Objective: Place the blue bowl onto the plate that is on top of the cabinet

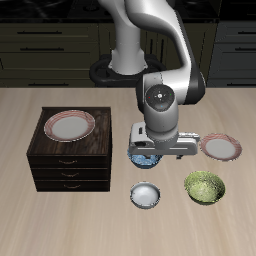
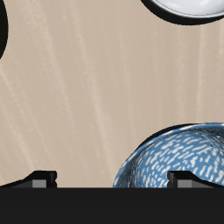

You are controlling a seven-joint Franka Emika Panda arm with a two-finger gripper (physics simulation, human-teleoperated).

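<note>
the robot arm leans forward over the light wooden counter (image 1: 60, 225), and its tool (image 1: 147, 153) hangs low just above the blue bowl (image 1: 146, 158). the bowl sits on the counter, close beside the cabinet (image 1: 72, 152), between the cabinet and the second plate (image 1: 221, 148). in the exterior view the tool covers the back part of the bowl, and its blue inside and front side show under the grey body. in the wrist view the blue bowl (image 2: 179, 157) with its white spots fills one corner, and the two dark fingertips (image 2: 40, 178) stand wide apart. one fingertip is over the bare counter, and the other one is over the bowl's inside. the tool is spread wide and it holds nothing; whether a fingertip already touches the bowl, the pictures do not show.

the plate (image 1: 68, 125) with the reddish-pink rim lies flat on the top of the dark cabinet, and nothing lies on it. the cabinet has three drawers with small curved handles on its near face.

nearer to the front edge of the counter stands the smaller white-grey bowl (image 1: 146, 195), and beside it the green speckled bowl (image 1: 204, 186). both stand apart from the blue bowl. the second plate lies farther back than the green bowl, on the counter. the white-grey bowl (image 2: 188, 9) shows also in the wrist view, at the edge.
</note>
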